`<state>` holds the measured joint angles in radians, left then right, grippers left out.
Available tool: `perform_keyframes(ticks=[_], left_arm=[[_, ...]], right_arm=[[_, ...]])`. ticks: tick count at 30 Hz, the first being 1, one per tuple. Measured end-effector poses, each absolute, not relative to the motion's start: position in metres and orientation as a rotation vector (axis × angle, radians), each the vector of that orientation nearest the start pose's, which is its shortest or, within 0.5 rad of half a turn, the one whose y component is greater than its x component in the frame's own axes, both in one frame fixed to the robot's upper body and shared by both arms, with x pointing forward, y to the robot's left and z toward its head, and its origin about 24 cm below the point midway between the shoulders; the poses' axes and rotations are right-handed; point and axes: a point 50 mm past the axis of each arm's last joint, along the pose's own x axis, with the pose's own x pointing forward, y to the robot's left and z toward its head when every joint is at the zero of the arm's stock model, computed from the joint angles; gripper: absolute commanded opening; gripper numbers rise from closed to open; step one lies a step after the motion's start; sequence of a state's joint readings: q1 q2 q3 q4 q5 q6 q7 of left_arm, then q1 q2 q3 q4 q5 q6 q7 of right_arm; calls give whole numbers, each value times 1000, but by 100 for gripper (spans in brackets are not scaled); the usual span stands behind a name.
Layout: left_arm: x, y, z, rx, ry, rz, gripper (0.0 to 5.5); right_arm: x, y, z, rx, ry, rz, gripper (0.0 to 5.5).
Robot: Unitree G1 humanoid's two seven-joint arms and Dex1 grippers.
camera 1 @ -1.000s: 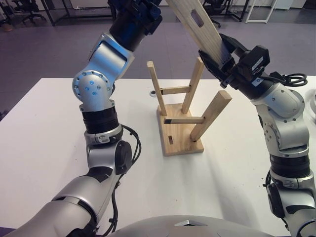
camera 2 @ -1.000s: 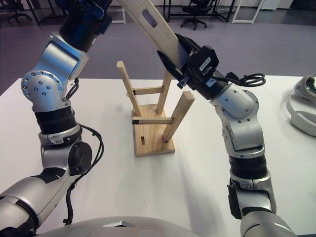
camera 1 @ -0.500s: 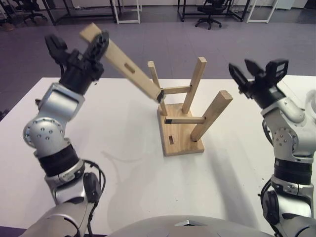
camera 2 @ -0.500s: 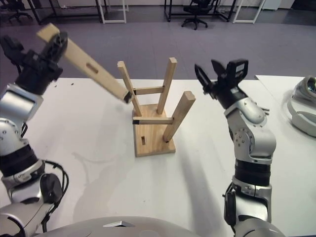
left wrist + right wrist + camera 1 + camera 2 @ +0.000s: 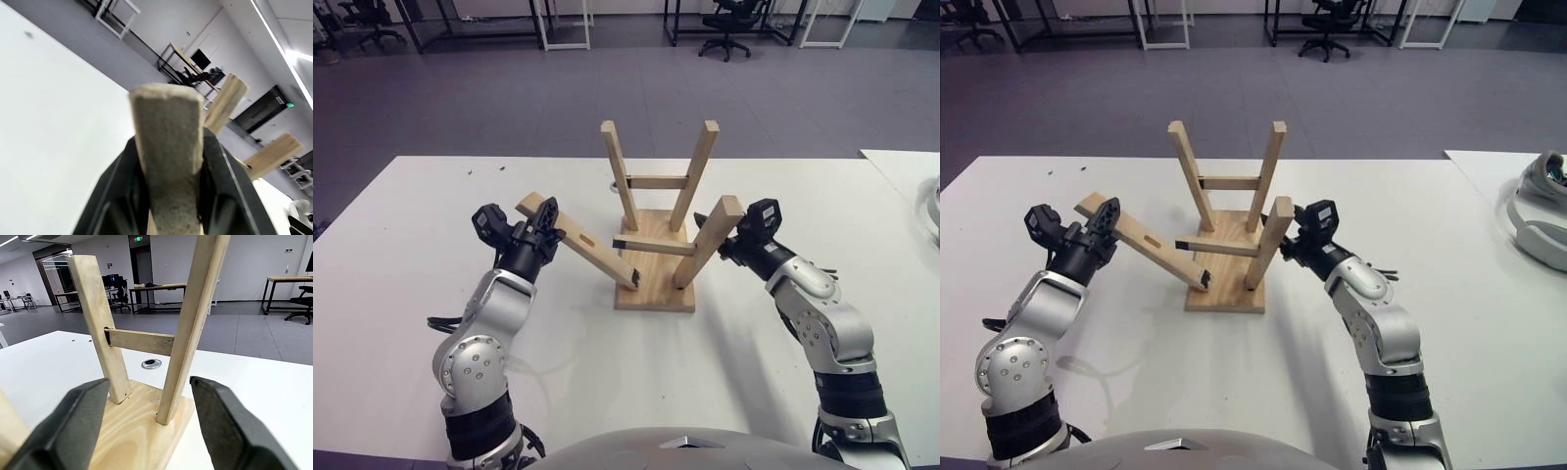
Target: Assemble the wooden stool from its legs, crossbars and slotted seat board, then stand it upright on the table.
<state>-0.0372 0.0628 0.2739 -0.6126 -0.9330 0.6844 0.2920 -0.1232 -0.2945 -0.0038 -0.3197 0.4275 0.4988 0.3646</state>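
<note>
The stool lies upside down, its seat board (image 5: pixel 651 291) flat on the white table (image 5: pixel 401 255). Three legs point up: back left (image 5: pixel 618 174), back right (image 5: pixel 696 174) and front right (image 5: pixel 710 240). One crossbar (image 5: pixel 658 182) joins the back pair. A second crossbar (image 5: pixel 656 247) runs from the front right leg to a free end. My left gripper (image 5: pixel 540 227) is shut on the upper end of a loose leg (image 5: pixel 592 250), which slants down to the board's front left corner. My right gripper (image 5: pixel 729 240) stands open beside the front right leg; in the right wrist view the right gripper (image 5: pixel 149 391) faces the back legs.
A round cable hole (image 5: pixel 615 184) sits in the table behind the stool. A white headset-like object (image 5: pixel 1542 211) lies at the far right. Bare table stretches left of and in front of the stool. Beyond the table's far edge are floor, desks and chairs.
The right gripper let go of the loose leg held high and came down beside the front right leg. The left arm swung the leg down until its tip reached the seat board.
</note>
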Motion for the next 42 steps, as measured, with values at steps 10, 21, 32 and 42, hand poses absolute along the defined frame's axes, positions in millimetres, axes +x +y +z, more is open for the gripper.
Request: perform_keyframes(ticks=[10,21,32,42], left_arm=[[225,149,148,-405,-16,-121,102],[214,133,147,-243,-46,-142,102],[214,128,148,-199,-56,-152,102],[219,120,145,-200,-35,-139,102]], right_arm=[[265,-173,108,121,44,344,308],[243,-168,198,231,-341,372,308],[242,-55,215,-214,-149,546,308],[246,-11,157,-1027,86,643,308]])
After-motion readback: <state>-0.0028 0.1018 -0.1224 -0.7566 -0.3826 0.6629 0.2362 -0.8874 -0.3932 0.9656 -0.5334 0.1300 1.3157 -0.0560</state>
